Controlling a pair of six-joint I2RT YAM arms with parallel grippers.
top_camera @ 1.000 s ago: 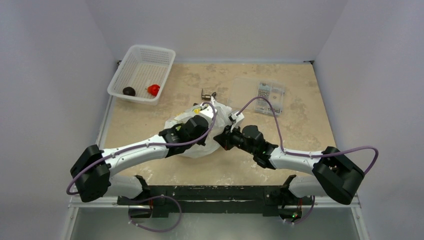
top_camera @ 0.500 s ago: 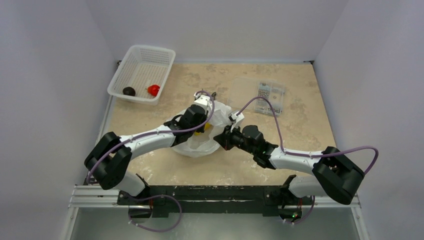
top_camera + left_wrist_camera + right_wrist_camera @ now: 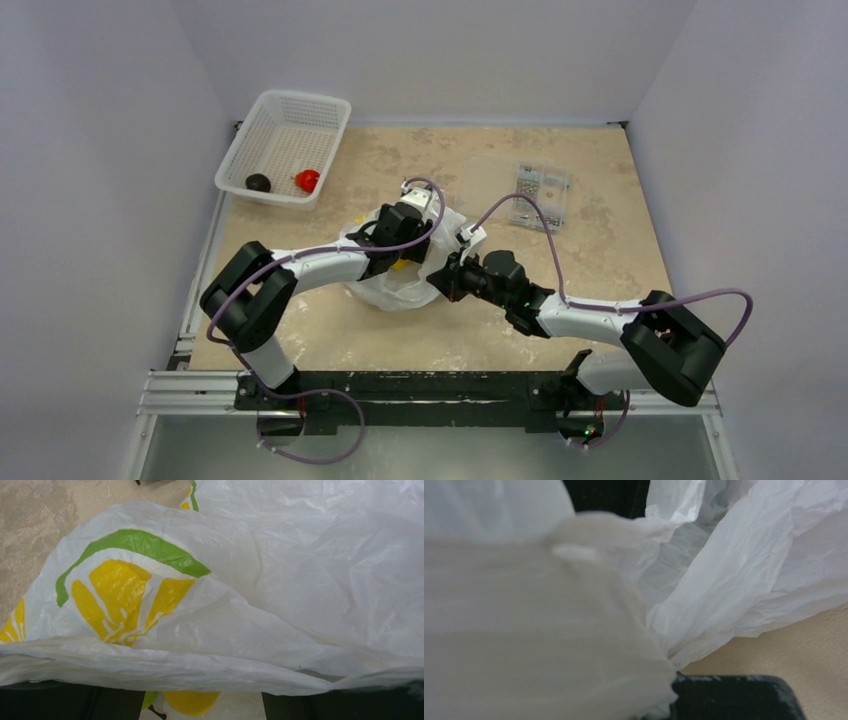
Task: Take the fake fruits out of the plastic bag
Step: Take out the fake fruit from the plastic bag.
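The plastic bag (image 3: 398,291), thin white film with yellow and green prints, lies crumpled mid-table. My left gripper (image 3: 404,217) hovers over its far side. In the left wrist view a fold of the plastic bag (image 3: 280,590) drapes across both dark fingers (image 3: 65,704), which stand wide apart and open. Below the fold, between them, more of the bag's yellow and green print peeks out. My right gripper (image 3: 447,277) is shut on the bag's right edge; film bunches against its finger (image 3: 734,697). A dark brown fruit (image 3: 258,182) and a red fruit (image 3: 308,180) lie in the basket.
A white mesh basket (image 3: 290,118) stands at the far left corner. A clear flat box of small parts (image 3: 540,192) lies at the far right. White walls close in the table on three sides.
My left arm has stretched farther across the bag toward the far side, and its jaws have opened. The right arm holds still with the bag's edge.
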